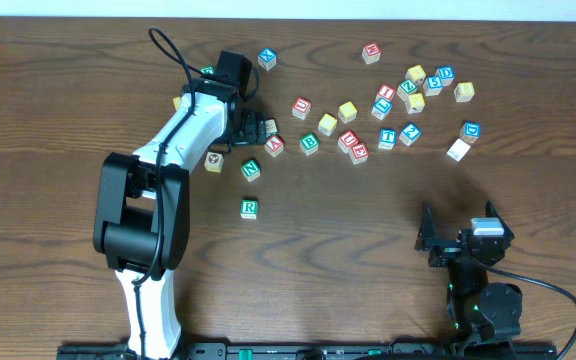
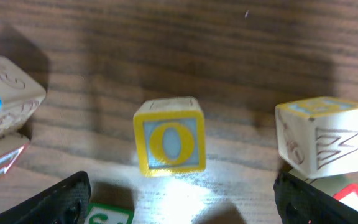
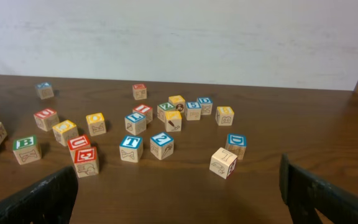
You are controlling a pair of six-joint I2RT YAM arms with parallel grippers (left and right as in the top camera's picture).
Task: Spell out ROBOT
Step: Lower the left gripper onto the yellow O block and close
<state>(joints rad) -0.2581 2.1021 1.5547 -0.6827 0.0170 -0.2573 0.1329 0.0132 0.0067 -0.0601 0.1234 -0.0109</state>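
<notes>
My left gripper [image 1: 256,127] hangs open over the left part of the block scatter. In the left wrist view its fingers [image 2: 64,200] stand wide, and a yellow-framed O cube [image 2: 169,145] sits on the wood just ahead of the gap, touching neither finger. The green R cube [image 1: 249,208] lies alone nearer the front. The green B cube [image 1: 309,143] and blue T cube [image 1: 387,138] sit in the scatter, with two yellow-topped cubes [image 1: 327,124] [image 1: 347,110] behind them. My right gripper [image 3: 179,186] rests open and empty at the front right [image 1: 460,240].
A green N cube [image 1: 251,169] and a red A cube [image 1: 274,146] lie close to the left gripper. A W cube [image 2: 322,134] stands beside its right finger, and a green cube [image 2: 107,214] lies low by its left finger. Several more cubes cluster at the back right [image 1: 418,85].
</notes>
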